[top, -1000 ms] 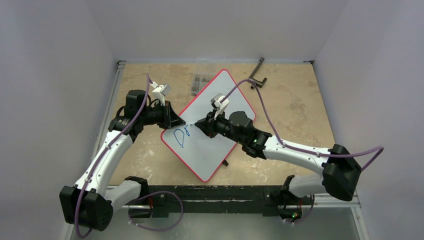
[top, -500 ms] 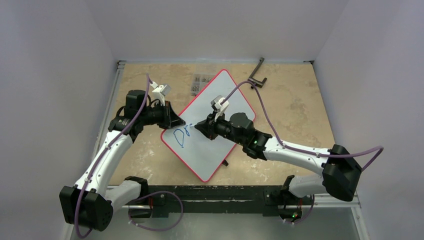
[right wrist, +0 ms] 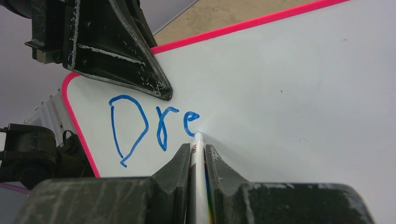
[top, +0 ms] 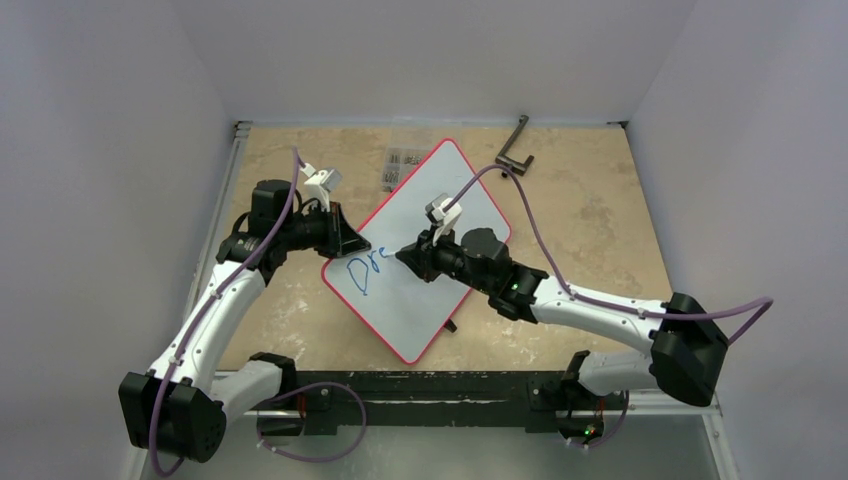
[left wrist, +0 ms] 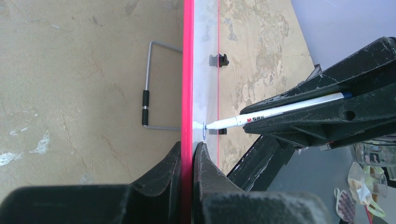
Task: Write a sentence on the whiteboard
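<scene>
The whiteboard [top: 430, 250] is held tilted above the table, turned like a diamond, white with a red rim [left wrist: 188, 70]. My left gripper [top: 352, 243] is shut on its left edge, seen edge-on in the left wrist view [left wrist: 188, 151]. My right gripper [top: 408, 255] is shut on a white marker [right wrist: 198, 186]; the tip touches the board at the end of a blue "e". The sentence [right wrist: 149, 128] reads "Dre" in blue near the board's left corner [top: 364, 268]. In the left wrist view the marker [left wrist: 271, 111] meets the board from the right.
A black bent bar [top: 514, 146] lies at the far right of the table. A small box of grey pieces [top: 400, 166] sits left of the board's top corner. A wire handle with black grips [left wrist: 147, 100] and a black clip [left wrist: 218, 59] lie by the board.
The lettering grew from "Dr" to "Dre". My right gripper with the marker shifted slightly right along the line. The left gripper kept its hold on the board's edge.
</scene>
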Motion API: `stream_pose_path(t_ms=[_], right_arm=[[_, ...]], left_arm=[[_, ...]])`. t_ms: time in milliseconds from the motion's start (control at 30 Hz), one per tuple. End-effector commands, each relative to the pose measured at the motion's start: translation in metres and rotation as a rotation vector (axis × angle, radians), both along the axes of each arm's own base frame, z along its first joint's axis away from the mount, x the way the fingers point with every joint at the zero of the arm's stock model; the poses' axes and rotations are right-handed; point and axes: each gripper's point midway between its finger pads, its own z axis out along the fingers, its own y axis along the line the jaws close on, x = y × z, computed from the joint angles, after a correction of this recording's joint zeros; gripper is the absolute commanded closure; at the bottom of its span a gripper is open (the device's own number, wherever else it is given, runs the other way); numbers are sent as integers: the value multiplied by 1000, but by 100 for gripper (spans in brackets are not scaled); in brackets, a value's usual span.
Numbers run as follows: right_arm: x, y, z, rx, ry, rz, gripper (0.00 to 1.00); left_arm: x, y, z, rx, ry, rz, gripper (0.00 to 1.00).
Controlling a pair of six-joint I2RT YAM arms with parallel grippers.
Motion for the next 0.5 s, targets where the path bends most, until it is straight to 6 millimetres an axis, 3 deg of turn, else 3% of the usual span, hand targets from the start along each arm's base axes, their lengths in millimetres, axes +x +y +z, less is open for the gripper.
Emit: stream_pose_path(t_ms=[0, 267, 467], right_arm=[[18, -12, 16, -39, -41, -98, 100], [15, -20, 67, 25, -134, -95, 100], [21, -23, 64, 29, -130, -109, 100]], left_arm=[[10, 21, -21, 177, -101, 13, 100], [10, 21, -20, 177, -103, 12, 100], [10, 20, -20, 176, -104, 11, 100]])
